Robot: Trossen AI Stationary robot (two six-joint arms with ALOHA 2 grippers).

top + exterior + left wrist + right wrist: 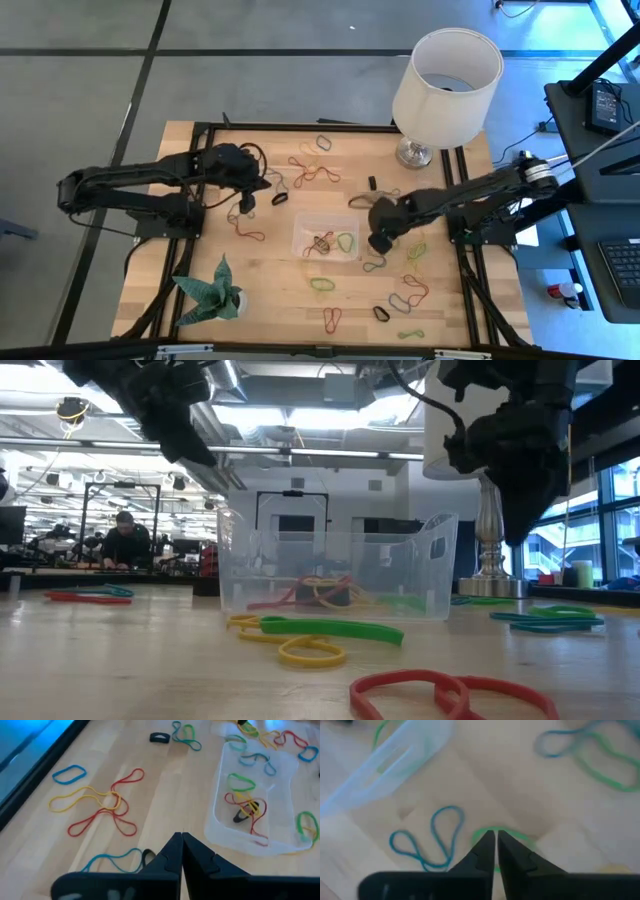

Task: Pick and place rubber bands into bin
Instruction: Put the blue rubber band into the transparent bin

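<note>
The rubber bands (102, 806) look light and floppy, so pinch one strand flat against the tabletop (165, 785). The left gripper (181, 840) has its jaws pressed together, empty. The right gripper (494, 840) jaws stand nearly together over a green band (512, 834).

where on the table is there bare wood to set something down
Bare wood lies between the paper plant and the bin, and at the table's far left corner. Crowded: loose rubber bands right of the bin, and more beyond it toward the lamp.

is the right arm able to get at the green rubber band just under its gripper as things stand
Probably yes. The right gripper hangs directly over the thin green rubber band on bare wooden table, beside the clear plastic bin; nothing lies between.
</note>
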